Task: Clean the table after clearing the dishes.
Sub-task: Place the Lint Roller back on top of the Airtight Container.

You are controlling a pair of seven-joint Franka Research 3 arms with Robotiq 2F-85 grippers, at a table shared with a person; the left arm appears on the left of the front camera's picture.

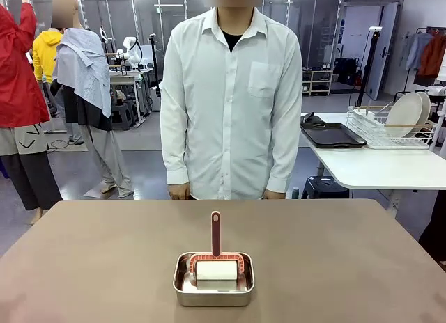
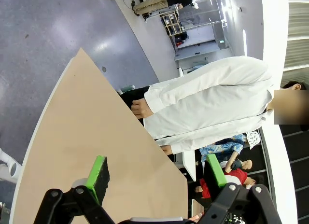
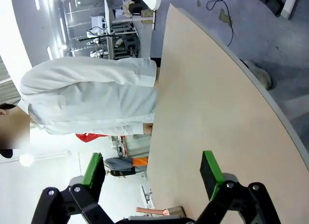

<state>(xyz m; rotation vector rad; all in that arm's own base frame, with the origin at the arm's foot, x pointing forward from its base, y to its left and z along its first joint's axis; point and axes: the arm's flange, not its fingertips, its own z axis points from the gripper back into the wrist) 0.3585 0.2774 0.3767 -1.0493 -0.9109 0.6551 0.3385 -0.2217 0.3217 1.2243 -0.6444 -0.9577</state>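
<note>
The brownish table [image 1: 97, 253] holds one thing near its front edge: a small steel tin [image 1: 213, 289] with a lint roller [image 1: 215, 269] in it, white roll down and red handle pointing toward the person. Round white dishes [image 1: 406, 114] stand in a wire rack on the white side table at the right. My left gripper [image 2: 157, 178] hangs open above the table [image 2: 87, 137] with nothing between its green pads. My right gripper [image 3: 152, 178] is open too, above the table [image 3: 207, 113], and the roller's red handle [image 3: 150, 211] peeks in at the bottom edge.
A person in a white shirt [image 1: 230, 100] stands at the far edge, both hands [image 1: 179, 192] hanging just behind the table. On the white side table [image 1: 376, 166] lies a dark tray [image 1: 332, 136] beside the wire rack [image 1: 390, 135].
</note>
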